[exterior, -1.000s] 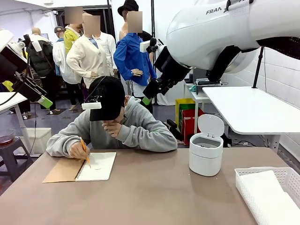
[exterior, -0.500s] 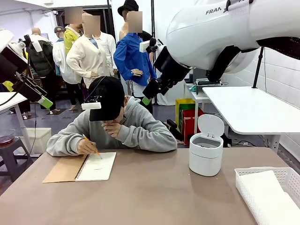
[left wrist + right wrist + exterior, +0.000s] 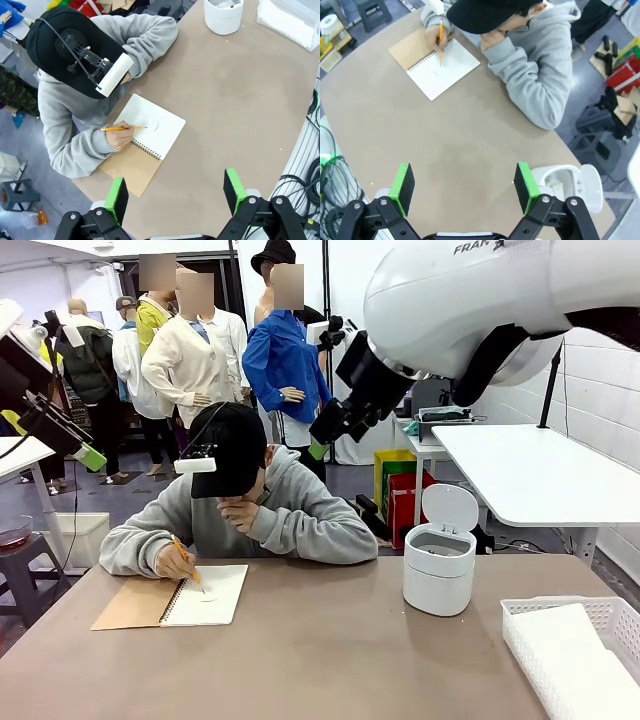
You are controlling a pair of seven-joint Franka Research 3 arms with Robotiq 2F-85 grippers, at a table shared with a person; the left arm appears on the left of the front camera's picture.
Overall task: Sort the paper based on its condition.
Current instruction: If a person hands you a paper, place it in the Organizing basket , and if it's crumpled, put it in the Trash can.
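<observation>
A person sits at the table's far side and writes with a pencil (image 3: 122,128) on the white paper page (image 3: 212,594) (image 3: 159,131) (image 3: 447,68) of an open spiral notebook. The page is bound to the notebook, and its brown cover (image 3: 130,605) is folded out to the side. My left gripper (image 3: 175,195) hangs open high above the table's near left, with nothing between its green pads (image 3: 117,197). Open and empty too, my right gripper (image 3: 464,182) hovers high over the middle of the table. In the front view, both grippers (image 3: 85,452) (image 3: 325,440) are raised to about the height of the person's cap.
A small white bin (image 3: 438,570) (image 3: 560,187) with its lid up stands at the far right of the table. A white lattice basket (image 3: 610,615) (image 3: 295,22) at the near right holds something flat and white. The brown tabletop (image 3: 330,660) between notebook and basket is bare.
The right arm has shifted slightly up and to the right. The person's pencil hand has moved about on the page. Both grippers stay open.
</observation>
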